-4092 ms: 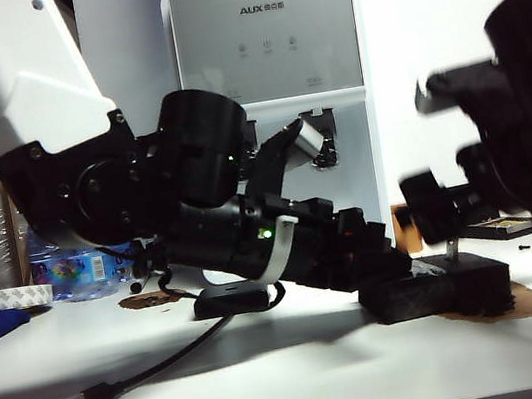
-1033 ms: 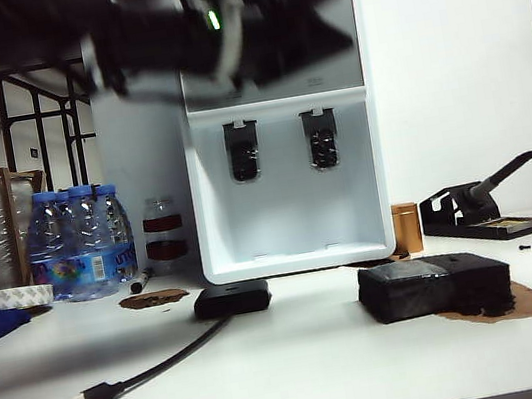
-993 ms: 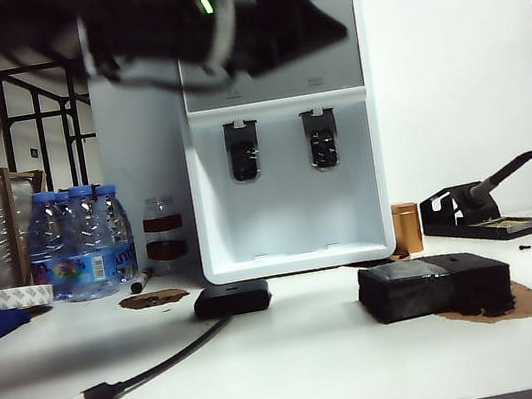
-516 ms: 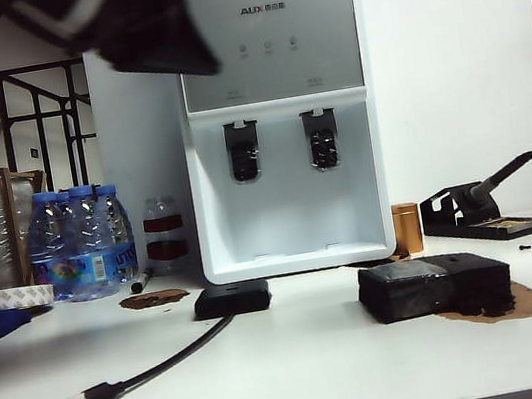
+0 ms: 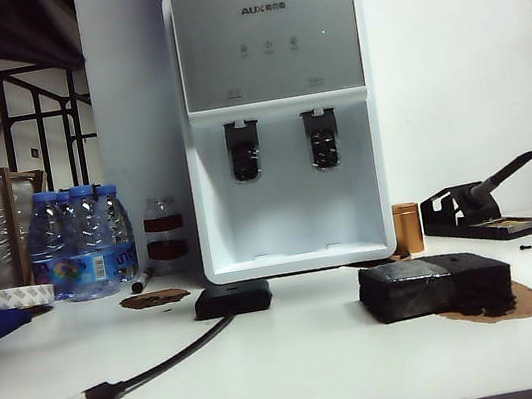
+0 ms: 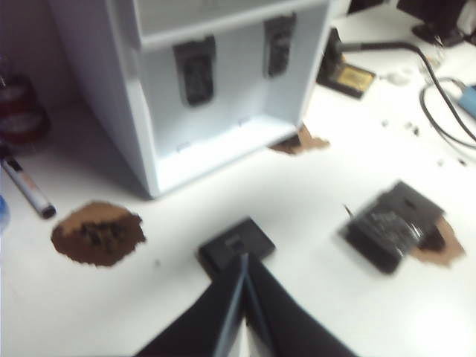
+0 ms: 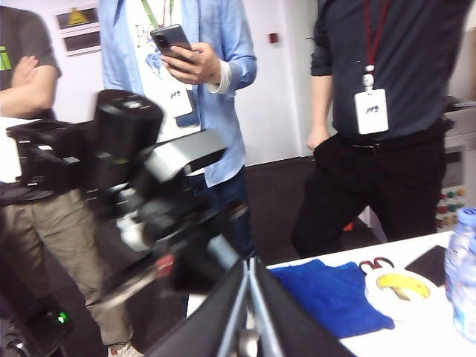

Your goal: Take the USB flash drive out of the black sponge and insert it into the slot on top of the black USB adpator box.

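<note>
Seemingly finished: both the left claw (image 6: 244, 277) high to the left of the black USB adpator box (image 6: 236, 245) and the raised right claw (image 7: 249, 282) are pinched empty, USB flash drive unseen, black sponge (image 5: 435, 285) alone on the surface (image 5: 303, 366), so verification remains.

Open tabletop (image 5: 303, 366) between black sponge (image 5: 435, 285) at 3 o'clock and black USB adpator box (image 5: 232, 298) at 10; water dispenser (image 5: 279, 121) blocking 12.
</note>
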Tool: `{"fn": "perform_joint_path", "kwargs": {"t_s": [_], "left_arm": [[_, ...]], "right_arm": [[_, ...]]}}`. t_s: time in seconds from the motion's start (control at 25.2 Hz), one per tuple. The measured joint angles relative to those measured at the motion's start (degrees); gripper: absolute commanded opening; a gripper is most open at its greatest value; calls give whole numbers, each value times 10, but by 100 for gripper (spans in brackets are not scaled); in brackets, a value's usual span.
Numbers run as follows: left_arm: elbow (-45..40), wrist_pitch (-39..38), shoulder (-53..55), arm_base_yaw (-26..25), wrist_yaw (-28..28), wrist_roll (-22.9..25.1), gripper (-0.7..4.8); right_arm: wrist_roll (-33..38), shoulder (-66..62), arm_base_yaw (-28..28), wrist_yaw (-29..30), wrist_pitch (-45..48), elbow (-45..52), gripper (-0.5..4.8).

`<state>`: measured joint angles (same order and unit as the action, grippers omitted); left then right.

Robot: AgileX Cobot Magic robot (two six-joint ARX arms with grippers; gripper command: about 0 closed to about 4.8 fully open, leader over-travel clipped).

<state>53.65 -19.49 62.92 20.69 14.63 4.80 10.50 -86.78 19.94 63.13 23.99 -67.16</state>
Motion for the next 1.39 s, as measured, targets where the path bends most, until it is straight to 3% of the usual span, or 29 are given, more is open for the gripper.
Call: {"fn": "perform_joint_path", "kwargs": {"t_s": [0.2, 0.32, 0.44, 0.6, 0.72, 0.83, 1.03, 1.39], "left_arm": [[-92, -26, -125, 0, 32, 47, -5], [-162, -45, -228, 0, 44, 77, -5], [-208, -59, -275, 0, 46, 96, -5], [-231, -25, -262, 0, 42, 101, -5], [-231, 31, -229, 0, 40, 101, -5], [-231, 76, -193, 0, 29, 100, -5], [-231, 125, -147, 0, -17, 96, -5], [-231, 141, -141, 0, -46, 57, -5]], "right_arm": [[-13, -73, 11, 38, -57, -73, -5], [-48, -111, 21, 40, -122, -115, -5], [-68, -146, 45, 40, -128, -136, -5], [-124, -196, 79, 12, -168, -137, -4], [-242, -224, 89, -73, -264, -151, -5], [-306, -243, 89, -126, -295, -156, -5], [-359, -272, 85, -127, -290, -165, -4], [-399, -331, 43, -64, -298, -190, -4]]}}
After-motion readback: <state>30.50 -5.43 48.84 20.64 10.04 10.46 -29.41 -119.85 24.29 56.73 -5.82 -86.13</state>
